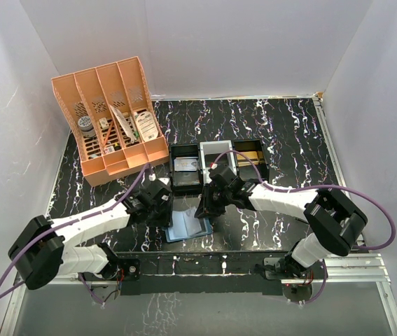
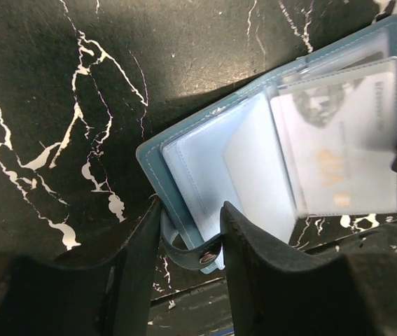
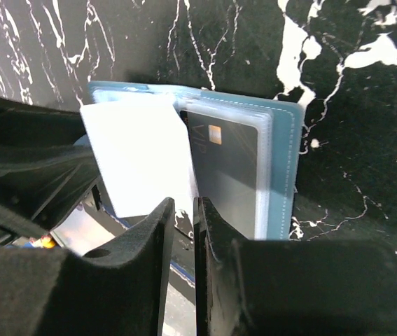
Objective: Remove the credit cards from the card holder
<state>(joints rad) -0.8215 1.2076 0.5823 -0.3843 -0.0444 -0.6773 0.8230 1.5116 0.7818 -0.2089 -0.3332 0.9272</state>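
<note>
We see the card holder (image 1: 187,229) lying open near the table's (image 1: 282,140) 6 o'clock edge, half hidden overhead by both wrists. A black card (image 3: 230,168) sits sleeved, its lower end cut off. Bare marble spreads toward 3 o'clock. The right gripper (image 3: 184,210) pinches a whitish sleeve page of the holder. The left gripper (image 2: 191,213) straddles the strap (image 2: 184,253), fingers apart; whether it grips, we cannot tell.
</note>
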